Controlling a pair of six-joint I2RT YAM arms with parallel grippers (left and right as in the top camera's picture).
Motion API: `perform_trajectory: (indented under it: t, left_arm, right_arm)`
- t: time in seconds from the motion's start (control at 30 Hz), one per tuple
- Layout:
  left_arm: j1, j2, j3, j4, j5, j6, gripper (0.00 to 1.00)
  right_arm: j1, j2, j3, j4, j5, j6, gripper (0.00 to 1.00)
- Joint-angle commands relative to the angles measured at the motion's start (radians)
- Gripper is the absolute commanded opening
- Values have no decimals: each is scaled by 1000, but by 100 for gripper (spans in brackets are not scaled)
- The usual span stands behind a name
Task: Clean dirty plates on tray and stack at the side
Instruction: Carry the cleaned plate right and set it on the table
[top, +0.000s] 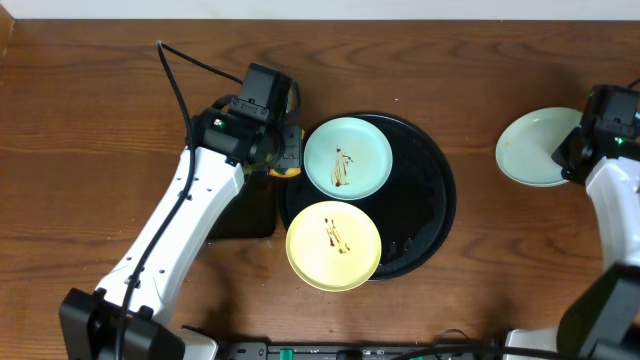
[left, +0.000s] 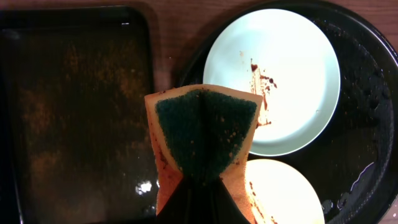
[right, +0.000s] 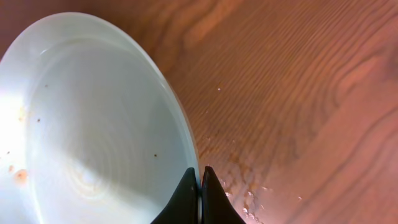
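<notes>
The left gripper (left: 199, 190) clamps a sponge (left: 205, 134) at the tray's (top: 430, 195) left rim. The right gripper (right: 200, 180) pinches a mint plate (right: 87, 124) by its edge, far right.

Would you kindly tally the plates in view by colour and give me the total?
Mint-blue plates: 2
Yellow plates: 1
Total: 3

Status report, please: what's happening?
Left gripper shut on sponge, by tray rim. Right gripper shut on side plate rim, off tray. Mint plate, yellow plate streaked, on tray. Nothing blocking.
</notes>
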Motion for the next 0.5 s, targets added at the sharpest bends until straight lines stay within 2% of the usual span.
perform_trajectory:
  t: [0.0,0.2,0.37,0.43,0.47]
  left_arm:
    - [5,-5,14,-3,7,-1,8]
    - [5,-5,14,-3,7,-1,7]
    - [5,-5,14,-3,7,-2,7]
    - [5,-5,14,-3,7,-1,7]
    - [5,-5,14,-3,7,-2,7]
  right_arm:
    - [-46,73,14,29,-42,24,1]
    - [-66,159,14,-15,-101,19,1]
    - [-66,154,15,-73,-102,19,1]
    - [-66,136,18,-86,-104,19,9]
    - [-65,122,19,-86,-113,20,17]
